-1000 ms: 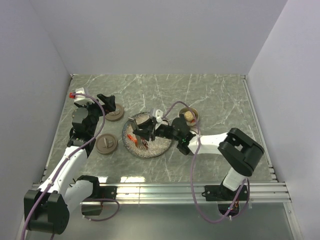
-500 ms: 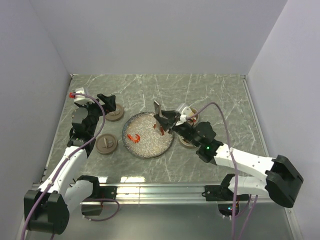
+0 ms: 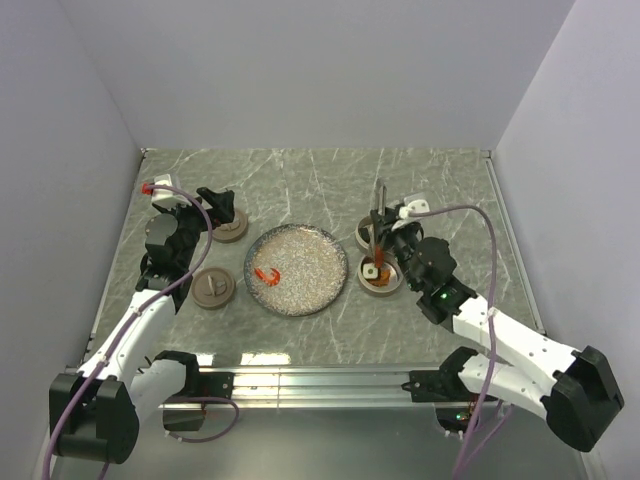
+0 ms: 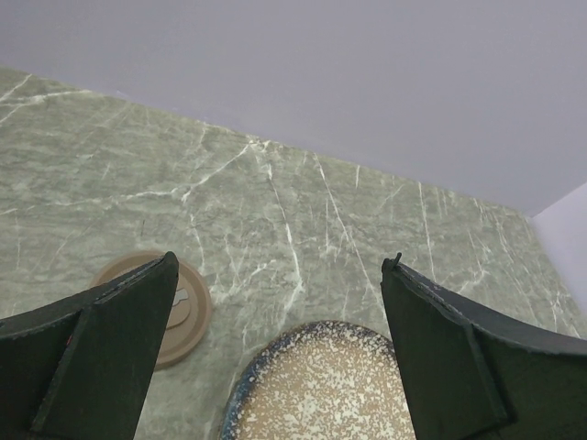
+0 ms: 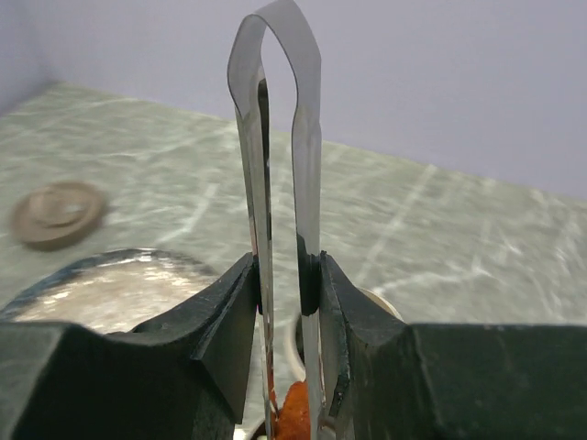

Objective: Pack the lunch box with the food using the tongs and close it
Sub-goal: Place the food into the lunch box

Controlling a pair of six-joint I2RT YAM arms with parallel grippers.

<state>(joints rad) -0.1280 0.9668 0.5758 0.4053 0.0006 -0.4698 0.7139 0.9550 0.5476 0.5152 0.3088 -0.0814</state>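
My right gripper [image 3: 384, 240] is shut on the slim metal tongs [image 3: 380, 198], which stand upright with the joined end up. In the right wrist view the fingers [image 5: 229, 302] squeeze the tongs [image 5: 280, 137], and an orange bit of food [image 5: 293, 414] sits between the tong arms just over a lunch box tin [image 5: 383, 310]. Two round tins stand right of the plate: the near one [image 3: 388, 288] holds a white square [image 3: 371, 270], while the far one [image 3: 364, 236] is mostly hidden by the gripper. A red bit [image 3: 266, 274] lies on the speckled plate [image 3: 310, 262]. My left gripper [image 3: 218, 205] stands open and empty.
Two round brown lids lie left of the plate, one [image 3: 213, 289] near and one [image 3: 233, 230] under the left gripper. From the left wrist I see a lid [image 4: 183, 307] and the plate's blue rim [image 4: 240, 403] below the open gripper [image 4: 280, 266]. Grey walls enclose the marble table.
The right arm has swung from over the plate to over the tins, carrying the tongs with an orange bit. Fewer pieces lie on the plate. The left arm has not moved.
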